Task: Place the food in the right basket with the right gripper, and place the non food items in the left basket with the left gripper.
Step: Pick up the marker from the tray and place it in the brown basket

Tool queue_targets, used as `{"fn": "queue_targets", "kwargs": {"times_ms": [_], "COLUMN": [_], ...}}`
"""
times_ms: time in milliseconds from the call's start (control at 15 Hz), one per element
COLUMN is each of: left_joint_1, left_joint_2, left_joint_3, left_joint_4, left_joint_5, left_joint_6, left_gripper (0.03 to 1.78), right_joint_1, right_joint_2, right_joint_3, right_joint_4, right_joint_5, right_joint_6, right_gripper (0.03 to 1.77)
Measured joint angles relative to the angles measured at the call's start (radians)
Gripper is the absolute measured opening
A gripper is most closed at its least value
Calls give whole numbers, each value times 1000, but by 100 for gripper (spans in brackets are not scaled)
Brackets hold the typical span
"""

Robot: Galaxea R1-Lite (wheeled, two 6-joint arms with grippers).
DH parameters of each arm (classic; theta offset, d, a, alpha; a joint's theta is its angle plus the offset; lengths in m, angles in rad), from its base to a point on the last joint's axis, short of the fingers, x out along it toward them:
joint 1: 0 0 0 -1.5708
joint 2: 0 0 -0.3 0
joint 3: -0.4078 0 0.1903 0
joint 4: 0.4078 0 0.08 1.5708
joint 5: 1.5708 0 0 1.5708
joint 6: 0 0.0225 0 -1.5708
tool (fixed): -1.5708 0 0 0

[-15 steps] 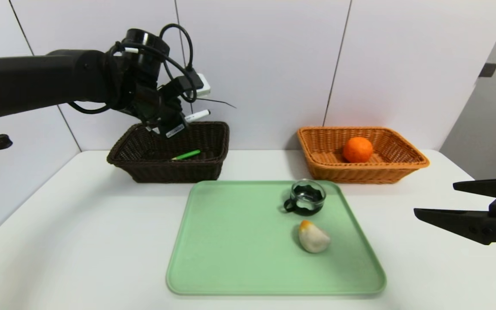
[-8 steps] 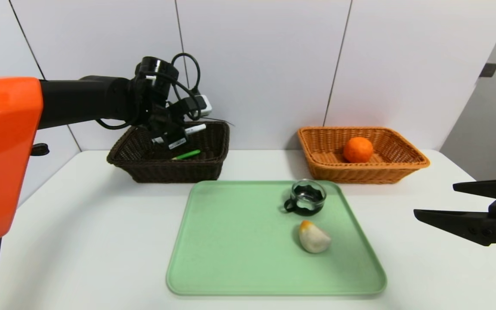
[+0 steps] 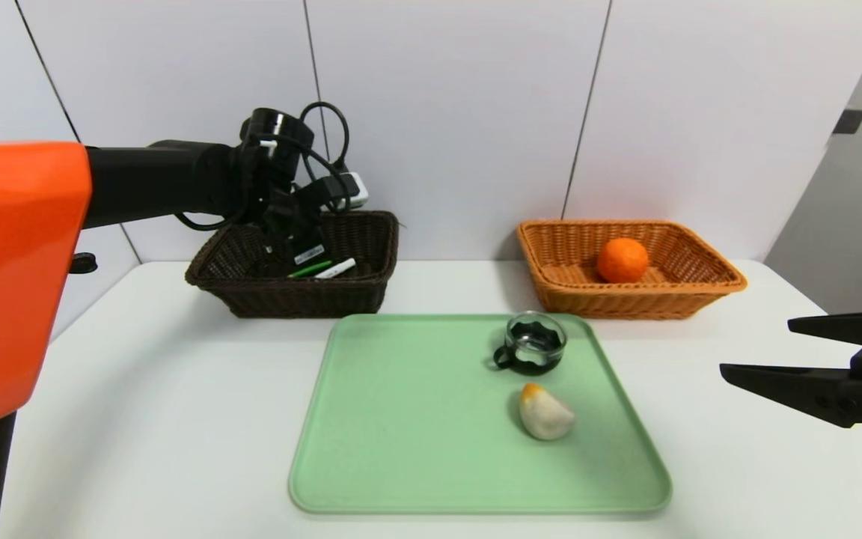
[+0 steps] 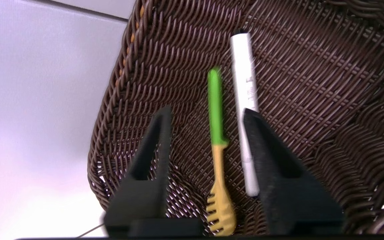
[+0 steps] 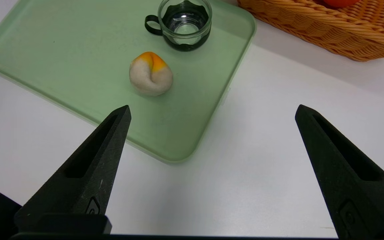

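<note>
The left gripper (image 4: pixel 208 113) is over the dark brown wicker basket (image 3: pixel 304 299), its jaws parted and gripping nothing; the slim white marker (image 4: pixel 244 76) lies inside beside the green-handled, tan fork-like utensil (image 4: pixel 216 110). Should the arm swing off sideways before lifting clear, a jaw could snag the woven rim or flick the marker out. The right gripper (image 5: pixel 213 111) waits with jaws wide apart beside the pale green rectangular tray (image 3: pixel 438 479). There sit the clear glass cup with a black handle (image 3: pixel 534 343) and, near it, the off-white, orange-tipped dumpling-like piece (image 3: pixel 545 413); a careless reach for either may knock the other. The cup's smooth wall could slip from a shallow grip. The orange round fruit (image 3: pixel 622 260), already in the orange-brown wicker basket (image 3: pixel 633 305), might roll if a dropped piece struck it.
</note>
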Motion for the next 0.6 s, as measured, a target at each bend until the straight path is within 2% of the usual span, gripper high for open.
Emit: {"fn": "queue_targets", "kwargs": {"times_ms": [267,600], "left_joint_1": [1,-34], "left_joint_2": [-30,-132], "left_joint_3": [-7,-1], "left_joint_4": [-21,31], "left_joint_5": [11,10], "left_joint_6": [-106,-413], "left_gripper": [119,143], "right_joint_1": [0,0], "right_joint_2": [-4,-4], "right_joint_3": [0,-2], "right_joint_4": [0,-1], "right_joint_5": [0,0], "right_joint_6": [1,-2], "right_gripper": [170,170]}}
